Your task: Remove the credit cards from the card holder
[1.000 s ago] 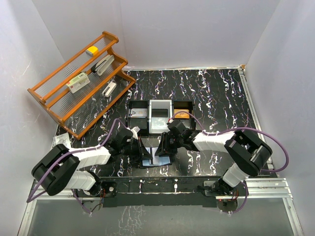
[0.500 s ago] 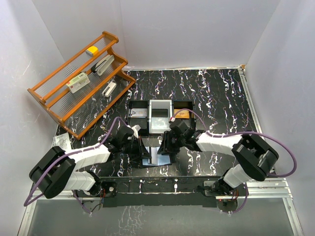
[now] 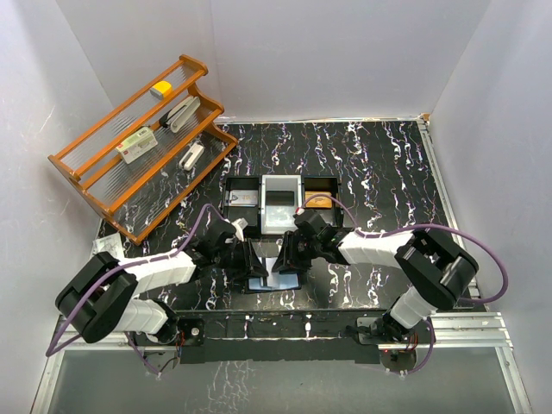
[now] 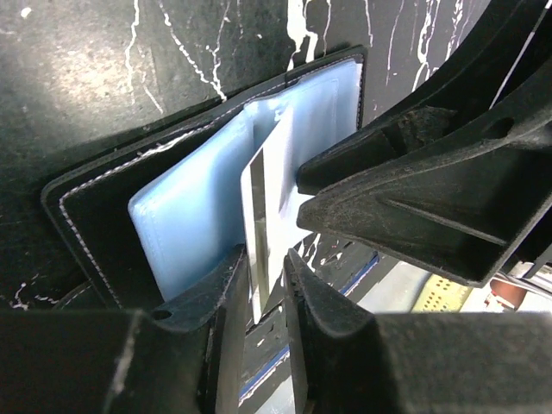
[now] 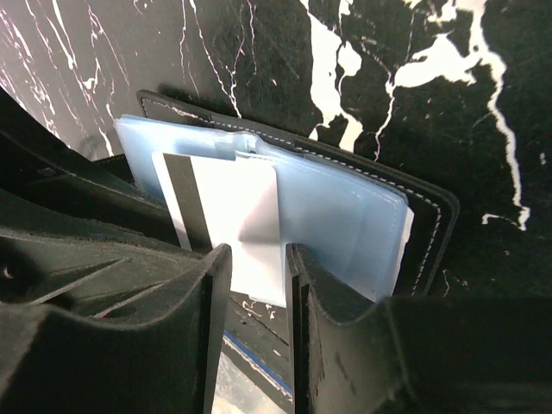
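While both arms meet over it near the front of the marbled table [image 3: 379, 164], the card holder [image 4: 185, 216] lies spread open, close before the black tray [image 3: 326, 180].
It is black outside with pale stitching and glossy light blue inside; a white card [image 5: 237, 194] with a dark stripe sticks partway out of a pocket. On the left gripper [image 4: 266, 259] the fingers stand slightly apart, the card's edge in the gap. The right gripper [image 5: 254, 254] has its jaws apart too, over the card's face.

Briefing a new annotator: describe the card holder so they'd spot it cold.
On the black marbled table, look just in front of the black three-compartment tray. The card holder lies open: black outside, glossy light blue inside, a white card sticking out.
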Motion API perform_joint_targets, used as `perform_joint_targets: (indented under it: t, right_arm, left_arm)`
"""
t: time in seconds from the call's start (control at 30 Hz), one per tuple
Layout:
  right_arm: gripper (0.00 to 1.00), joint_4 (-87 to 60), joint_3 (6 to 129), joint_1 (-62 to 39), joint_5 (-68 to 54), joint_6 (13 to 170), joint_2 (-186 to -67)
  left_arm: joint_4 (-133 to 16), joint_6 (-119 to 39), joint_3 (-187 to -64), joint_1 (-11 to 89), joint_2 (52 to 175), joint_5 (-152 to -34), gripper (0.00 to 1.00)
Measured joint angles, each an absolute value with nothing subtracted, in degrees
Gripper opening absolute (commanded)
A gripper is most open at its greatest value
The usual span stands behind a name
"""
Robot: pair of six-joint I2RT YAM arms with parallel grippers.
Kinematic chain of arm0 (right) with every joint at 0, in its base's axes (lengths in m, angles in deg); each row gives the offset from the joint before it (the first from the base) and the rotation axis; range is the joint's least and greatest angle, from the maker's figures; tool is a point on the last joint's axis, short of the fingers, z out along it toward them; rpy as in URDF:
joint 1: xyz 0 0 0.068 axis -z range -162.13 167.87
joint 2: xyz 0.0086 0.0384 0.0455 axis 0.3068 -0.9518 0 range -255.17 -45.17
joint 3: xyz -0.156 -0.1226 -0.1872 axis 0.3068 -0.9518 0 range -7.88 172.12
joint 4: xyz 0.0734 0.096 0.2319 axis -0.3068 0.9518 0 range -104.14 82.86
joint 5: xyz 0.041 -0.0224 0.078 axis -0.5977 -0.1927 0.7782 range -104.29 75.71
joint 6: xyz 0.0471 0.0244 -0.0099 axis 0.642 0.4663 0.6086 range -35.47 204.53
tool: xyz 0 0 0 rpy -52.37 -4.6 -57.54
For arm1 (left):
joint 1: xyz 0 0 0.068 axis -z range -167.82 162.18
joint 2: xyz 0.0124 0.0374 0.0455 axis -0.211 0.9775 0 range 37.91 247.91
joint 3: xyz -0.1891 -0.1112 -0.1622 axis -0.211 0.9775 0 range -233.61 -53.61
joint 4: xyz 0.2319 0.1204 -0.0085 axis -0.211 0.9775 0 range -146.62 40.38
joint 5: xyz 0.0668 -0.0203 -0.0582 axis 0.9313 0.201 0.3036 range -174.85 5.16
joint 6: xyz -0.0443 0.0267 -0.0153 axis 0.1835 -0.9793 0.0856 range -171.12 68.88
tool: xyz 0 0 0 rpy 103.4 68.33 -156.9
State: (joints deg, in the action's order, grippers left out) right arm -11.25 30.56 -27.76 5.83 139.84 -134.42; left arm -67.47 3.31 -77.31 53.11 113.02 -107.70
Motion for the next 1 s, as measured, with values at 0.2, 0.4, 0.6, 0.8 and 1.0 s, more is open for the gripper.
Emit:
perform_joint_targets:
  t: [0.2,0.4,0.6,0.8,1.0]
  right_arm:
    - [0.28,-11.3,30.5,-27.8,5.7,140.2,-134.4]
    - [0.28,-11.2,30.5,-27.8,5.4,140.3,-134.4]
    - [0.28,-11.2,30.5,-27.8,5.0,140.4,-134.4]
    - [0.29,-11.2,30.5,-27.8,4.6,140.4,-134.2]
    - [0.29,-10.8,30.6,-27.8,4.1,139.9,-133.9]
  left_arm:
    - [-70.3,4.5,-77.3,53.1,114.0,-109.6,0.18]
    - [-70.4,5.1,-77.4,53.0,114.2,-109.9,0.0]
    - [-65.4,3.9,-79.9,53.0,114.1,-108.5,0.0]
    - [-60.7,2.5,-81.2,53.0,111.9,-106.7,0.0]
    - [-57.2,0.4,-82.4,53.0,109.6,-104.9,0.0]
